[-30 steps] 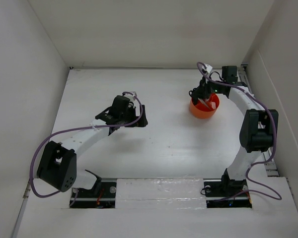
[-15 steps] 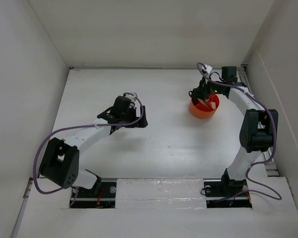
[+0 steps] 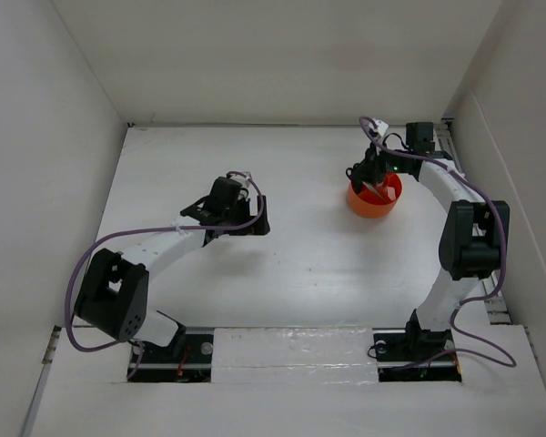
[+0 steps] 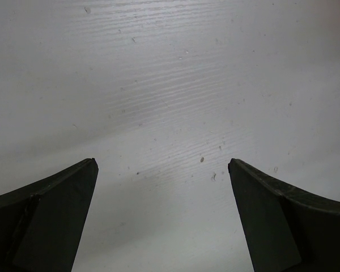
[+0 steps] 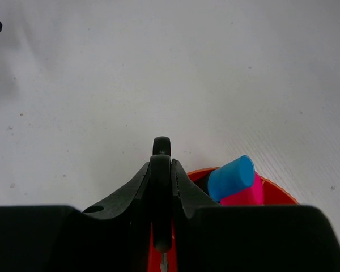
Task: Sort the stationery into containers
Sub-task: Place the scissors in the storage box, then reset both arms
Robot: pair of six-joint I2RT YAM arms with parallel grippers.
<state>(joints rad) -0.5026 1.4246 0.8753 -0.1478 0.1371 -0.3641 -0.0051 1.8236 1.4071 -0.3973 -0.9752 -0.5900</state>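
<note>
Top view: I saw wall [image 3: 505,118] close right of orange tub [image 3: 374,208], open surface [image 3: 300,264] at centre; right end effector [image 3: 371,178] over tub, left end effector [image 3: 257,219] well apart. Left wrist: released wide over bare surface. Right wrist: clenched on black-handled scissors [image 5: 161,146] over tub; blue-capped marker [image 5: 231,177] inside.

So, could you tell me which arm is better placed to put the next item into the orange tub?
Right: the right gripper hangs over the orange tub, shut on a slim black item. The left gripper is open, empty, and away from the tub.
</note>
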